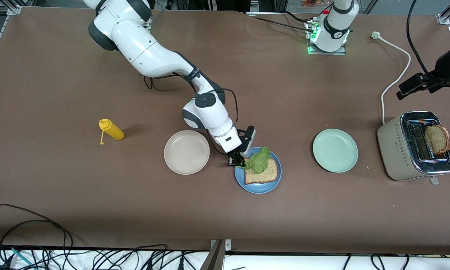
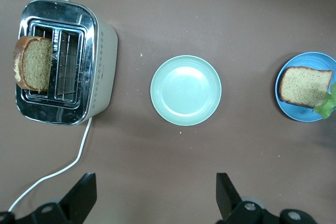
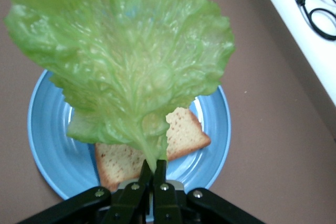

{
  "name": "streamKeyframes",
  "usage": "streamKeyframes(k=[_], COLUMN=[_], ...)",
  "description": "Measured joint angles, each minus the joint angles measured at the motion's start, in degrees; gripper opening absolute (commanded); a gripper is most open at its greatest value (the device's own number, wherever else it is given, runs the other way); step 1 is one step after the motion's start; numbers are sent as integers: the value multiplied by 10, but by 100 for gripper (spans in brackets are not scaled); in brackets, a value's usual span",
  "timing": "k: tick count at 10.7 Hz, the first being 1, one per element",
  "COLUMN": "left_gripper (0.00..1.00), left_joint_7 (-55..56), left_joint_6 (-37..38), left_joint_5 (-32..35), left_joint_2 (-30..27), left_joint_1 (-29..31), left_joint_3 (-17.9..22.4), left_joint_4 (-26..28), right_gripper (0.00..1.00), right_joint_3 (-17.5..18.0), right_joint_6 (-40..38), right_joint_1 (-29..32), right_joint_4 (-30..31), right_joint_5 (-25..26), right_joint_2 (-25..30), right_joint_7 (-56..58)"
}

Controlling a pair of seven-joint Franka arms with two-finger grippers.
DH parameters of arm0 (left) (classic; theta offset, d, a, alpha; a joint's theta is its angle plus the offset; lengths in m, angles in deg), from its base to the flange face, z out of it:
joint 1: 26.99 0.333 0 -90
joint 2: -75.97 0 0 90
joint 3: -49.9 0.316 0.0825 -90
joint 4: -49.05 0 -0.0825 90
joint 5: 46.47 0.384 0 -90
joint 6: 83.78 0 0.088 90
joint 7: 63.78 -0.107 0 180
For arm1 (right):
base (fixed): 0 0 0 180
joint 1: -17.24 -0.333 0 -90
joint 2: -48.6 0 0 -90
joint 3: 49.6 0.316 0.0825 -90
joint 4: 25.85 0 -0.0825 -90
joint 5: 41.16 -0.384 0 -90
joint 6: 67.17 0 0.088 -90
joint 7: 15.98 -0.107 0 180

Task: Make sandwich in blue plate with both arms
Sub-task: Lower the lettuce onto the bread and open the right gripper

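The blue plate (image 1: pixel 257 186) (image 3: pixel 47 145) (image 2: pixel 294 111) lies mid-table with one brown bread slice (image 1: pixel 264 173) (image 3: pixel 181 132) (image 2: pixel 302 85) on it. My right gripper (image 1: pixel 237 162) (image 3: pixel 154 169) is shut on the stem end of a crinkly green lettuce leaf (image 1: pixel 258 160) (image 3: pixel 121 61), held just over the bread and the plate's rim. A second bread slice (image 1: pixel 438 139) (image 2: pixel 34 64) stands in the toaster (image 1: pixel 412 148) (image 2: pixel 100 61). My left gripper (image 2: pixel 156 195) is open, up in the air above bare table near the toaster, with nothing between its fingers.
A pale green plate (image 1: pixel 335 150) (image 2: pixel 186 90) lies between the blue plate and the toaster. A beige plate (image 1: pixel 186 152) sits beside the blue plate toward the right arm's end, and a yellow squeeze bottle (image 1: pixel 111 130) lies farther that way. The toaster's white cord (image 1: pixel 395 75) runs toward the left arm's base.
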Motion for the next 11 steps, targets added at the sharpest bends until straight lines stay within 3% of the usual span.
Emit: streamKeyframes(k=[3,4,5,6,7,11], left_gripper=[100,100,100,100,100,100], left_joint_7=[0,0,0,0,0,0], left_joint_6=[0,0,0,0,0,0], left_joint_5=[0,0,0,0,0,0], left_joint_2=[0,0,0,0,0,0], left_joint_1=[3,3,3,3,4,4], left_joint_3=[0,0,0,0,0,0], left_joint_4=[0,0,0,0,0,0], right_gripper=[0,6,42,65,82,89], right_joint_3=[0,0,0,0,0,0], right_joint_6=[0,0,0,0,0,0], right_joint_1=[-4,-4,-4,-4,-4,-4], right_joint_4=[-11,-11,-11,-11,-11,-13], right_joint_5=[0,0,0,0,0,0], right_joint_2=[0,-1,-4,-6,-7,-8], right_joint_7=[-6,-6,-6,-9,-18,-31])
